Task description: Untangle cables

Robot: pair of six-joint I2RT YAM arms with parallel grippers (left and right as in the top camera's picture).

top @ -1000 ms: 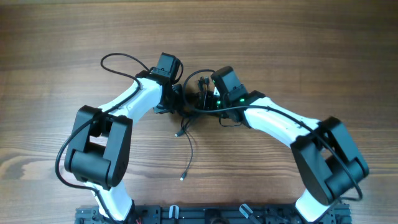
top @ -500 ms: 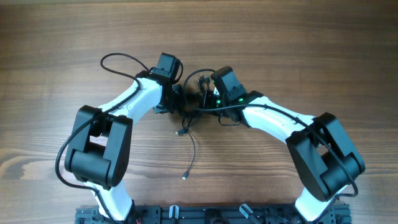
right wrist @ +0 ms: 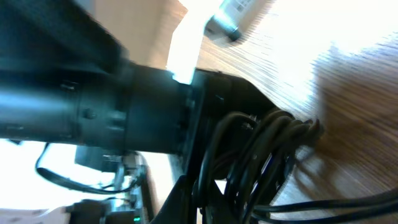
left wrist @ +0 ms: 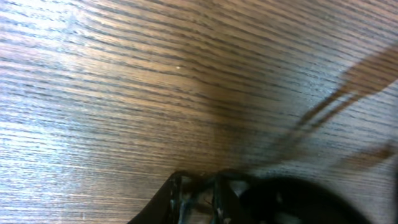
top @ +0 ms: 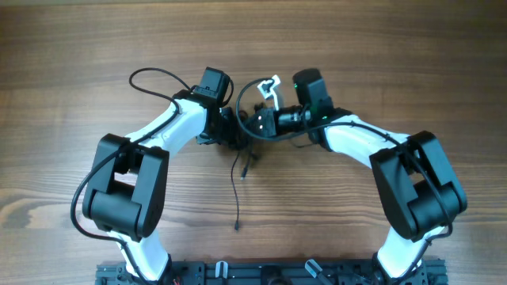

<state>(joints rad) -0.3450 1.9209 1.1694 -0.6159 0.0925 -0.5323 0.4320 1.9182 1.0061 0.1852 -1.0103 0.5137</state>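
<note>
The cables [top: 252, 125] form a small black bundle between my two grippers at the table's middle. One loose strand [top: 238, 190] trails from it toward the front edge and ends in a tiny plug. My left gripper [top: 234, 131] meets the bundle from the left. In the left wrist view its jaws [left wrist: 199, 198] stand almost together on something dark. My right gripper [top: 260, 120] comes in from the right and is shut on the cables [right wrist: 267, 149], whose coiled loops fill its jaws [right wrist: 214, 186]. A white piece [top: 271, 82] sticks up behind the bundle.
A thicker black cord [top: 154, 77] arcs off the left arm at the back left. The left arm's dark wrist body [right wrist: 93, 106] looms right beside the right gripper. Bare wood table [top: 380, 47] lies all round, and a black rail [top: 261, 273] runs along the front edge.
The right wrist has swung back and to the right and turned toward the left arm, its jaws closing on the bundle. The white piece now shows. The loose strand shifted a little to the right.
</note>
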